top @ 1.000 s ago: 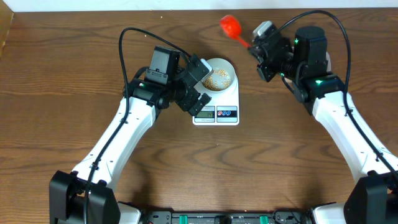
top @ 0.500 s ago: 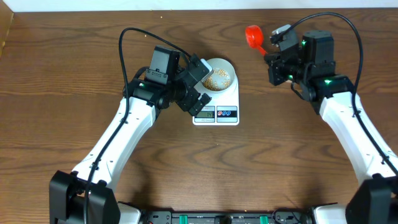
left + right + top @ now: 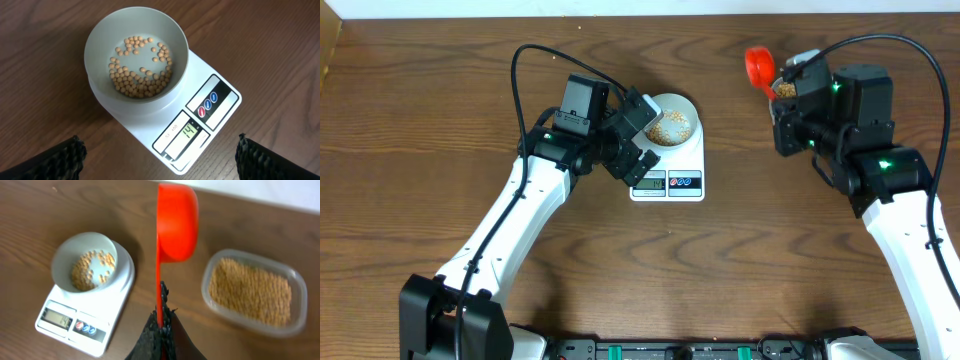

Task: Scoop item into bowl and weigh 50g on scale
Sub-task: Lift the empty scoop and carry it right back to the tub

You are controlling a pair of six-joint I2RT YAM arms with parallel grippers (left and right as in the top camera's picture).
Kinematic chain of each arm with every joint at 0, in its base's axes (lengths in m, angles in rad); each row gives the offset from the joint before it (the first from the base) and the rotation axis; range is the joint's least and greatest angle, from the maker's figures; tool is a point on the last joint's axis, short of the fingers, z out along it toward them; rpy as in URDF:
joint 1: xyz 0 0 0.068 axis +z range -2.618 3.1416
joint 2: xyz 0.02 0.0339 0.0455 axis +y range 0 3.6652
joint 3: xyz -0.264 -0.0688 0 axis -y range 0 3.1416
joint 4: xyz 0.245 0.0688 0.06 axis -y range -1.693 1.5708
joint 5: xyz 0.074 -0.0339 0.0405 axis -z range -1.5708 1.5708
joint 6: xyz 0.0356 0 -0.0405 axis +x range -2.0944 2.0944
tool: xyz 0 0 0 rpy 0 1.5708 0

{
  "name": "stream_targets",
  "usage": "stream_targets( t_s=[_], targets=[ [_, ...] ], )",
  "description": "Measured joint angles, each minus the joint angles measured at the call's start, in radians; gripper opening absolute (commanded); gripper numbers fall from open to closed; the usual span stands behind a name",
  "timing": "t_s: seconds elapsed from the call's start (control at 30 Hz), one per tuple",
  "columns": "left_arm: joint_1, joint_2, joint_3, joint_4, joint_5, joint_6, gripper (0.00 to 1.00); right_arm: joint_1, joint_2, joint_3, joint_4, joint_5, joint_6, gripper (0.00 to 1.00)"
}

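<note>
1. Overhead view: a brown wood table fills the frame, with a pale strip of wall along the top edge.
   - The scale sits at centre, its long axis running up and down the frame and its display toward the bottom edge.
   - The bowl stands on the scale's upper half, with beans inside.
   - The left gripper is just left of the scale. Its jaws are spread wide and hold nothing.
   - The right gripper is at upper right, well apart from the scale, pinching the handle of a red scoop. The scoop's cup points toward the upper left.

2. Left wrist view: the same wood table lies under everything.
   - The bowl is at upper centre, upright on the scale, with a thin scatter of beans on its bottom.
   - The scale runs diagonally from upper left to lower right. Its display and three round buttons face the lower right.
   - The dark fingertips show only in the two lower corners, far apart, touching nothing.

3. Right wrist view: table again, with the pale wall in the upper right corner.
   - The right gripper at bottom centre has its jaws pressed together on the scoop's thin handle.
   - The scoop stands straight up the frame with its cup at the top. I cannot tell whether anything is in the cup.
   - A clear tub of beans lies to the right.
   - The scale with the bowl on it is at lower left.
</note>
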Motion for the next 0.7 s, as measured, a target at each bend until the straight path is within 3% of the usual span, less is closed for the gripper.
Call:
stream_targets(
  t_s=[0.7],
  targets=[
    [0.0, 0.0, 0.0, 0.0, 0.0, 0.0, 0.98, 0.0, 0.0, 0.0, -0.216, 0.24, 0.059, 0.01]
  ],
)
